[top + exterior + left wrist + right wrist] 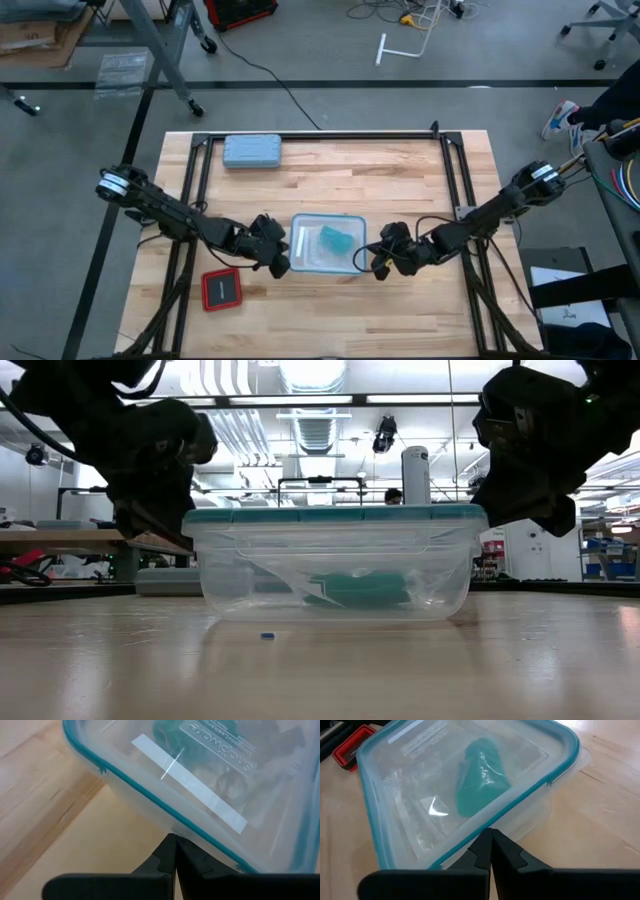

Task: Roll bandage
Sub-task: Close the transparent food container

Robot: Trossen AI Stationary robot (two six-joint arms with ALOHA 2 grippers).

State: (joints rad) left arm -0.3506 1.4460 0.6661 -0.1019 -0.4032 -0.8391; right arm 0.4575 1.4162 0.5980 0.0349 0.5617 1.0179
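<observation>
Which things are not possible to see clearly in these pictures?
- Bandage: all views show it only through the lidded clear container, so rolled or loose is unclear.
- Grey-blue case: closed in the high view, contents hidden.
- Left gripper, right gripper: fingertips together at the container's rim; whether they pinch it is unclear.

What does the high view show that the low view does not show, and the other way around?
Only the high view shows the red-rimmed black lid. Only the low view shows a small blue speck on the table in front of the container. Both show the lidded clear container with the teal bandage inside.
</observation>
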